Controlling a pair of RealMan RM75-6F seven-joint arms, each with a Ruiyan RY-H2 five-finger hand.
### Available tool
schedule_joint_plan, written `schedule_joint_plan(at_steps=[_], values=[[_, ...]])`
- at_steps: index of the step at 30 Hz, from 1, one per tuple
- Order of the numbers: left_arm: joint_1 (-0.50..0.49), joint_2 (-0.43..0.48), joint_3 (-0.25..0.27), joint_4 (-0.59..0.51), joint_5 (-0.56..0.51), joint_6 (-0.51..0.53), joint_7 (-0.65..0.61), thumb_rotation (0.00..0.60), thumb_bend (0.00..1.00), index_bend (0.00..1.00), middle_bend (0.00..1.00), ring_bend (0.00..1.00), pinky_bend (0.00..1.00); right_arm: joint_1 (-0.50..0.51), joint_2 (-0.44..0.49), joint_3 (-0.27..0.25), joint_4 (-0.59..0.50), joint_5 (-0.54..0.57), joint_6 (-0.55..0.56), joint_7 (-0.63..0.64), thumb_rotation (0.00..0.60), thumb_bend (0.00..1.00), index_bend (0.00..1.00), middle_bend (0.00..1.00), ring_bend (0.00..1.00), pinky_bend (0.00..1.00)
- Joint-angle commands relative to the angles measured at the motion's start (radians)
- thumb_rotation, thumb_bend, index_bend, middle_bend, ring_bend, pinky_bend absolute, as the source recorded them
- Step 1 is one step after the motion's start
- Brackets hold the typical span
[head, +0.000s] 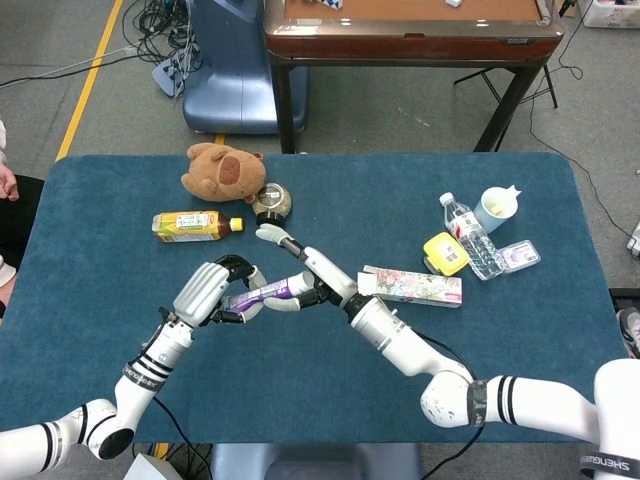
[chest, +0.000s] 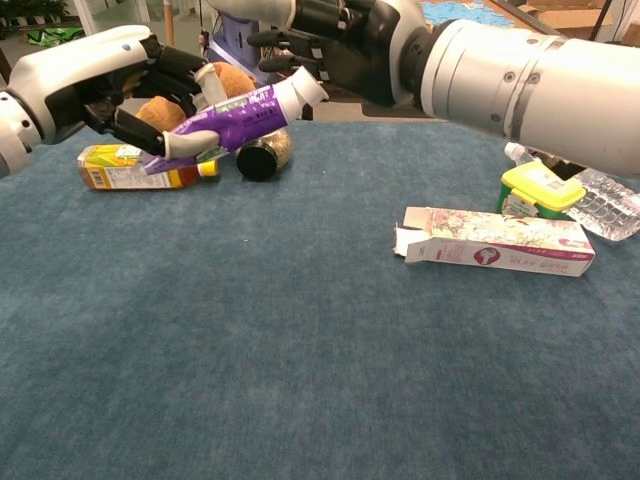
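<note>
- left hand (head: 208, 292) grips the purple plastic tube (head: 262, 293) above the blue cloth table (head: 90, 260).
- right hand (head: 300, 272), fingers spread, touches the tube's white cap (chest: 303, 92).

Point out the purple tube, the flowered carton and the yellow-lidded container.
purple tube (chest: 240, 118), chest view, middle of its purple body.
flowered carton (chest: 500, 244), chest view, its long printed side.
yellow-lidded container (head: 444, 251), head view, centre of the yellow lid.

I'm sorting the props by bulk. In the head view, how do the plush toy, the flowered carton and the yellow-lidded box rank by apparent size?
1. Plush toy
2. Flowered carton, longer but much slimmer, so these two are close
3. Yellow-lidded box, clearly smallest
</note>
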Motion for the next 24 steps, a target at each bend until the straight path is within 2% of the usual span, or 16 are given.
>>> schedule_joint_plan(at_steps=[1,5,12,24], values=[[-0.001,-0.002,-0.001,0.001,-0.001,0.0,0.0,0.6,0.46,0.66,0.7,0.48,0.25,0.004,-0.008,0.004,0.007,-0.001,-0.006,0.016,0.443,0.0,0.0,0.0,0.0,0.0],[-0.004,-0.005,-0.003,0.003,-0.004,-0.004,0.0,0.6,0.46,0.66,0.7,0.48,0.25,0.009,-0.02,0.01,0.015,-0.002,-0.011,0.039,0.422,0.0,0.0,0.0,0.0,0.0],[-0.007,-0.007,-0.005,0.005,-0.007,-0.004,0.0,0.6,0.46,0.67,0.7,0.48,0.25,0.02,-0.036,0.018,0.028,0.004,-0.025,0.062,0.28,0.0,0.0,0.0,0.0,0.0],[-0.007,-0.009,-0.013,0.019,-0.02,-0.002,-0.021,0.6,0.46,0.67,0.7,0.48,0.25,0.028,-0.068,0.033,0.048,0.014,-0.027,0.096,0.266,0.0,0.0,0.0,0.0,0.0]])
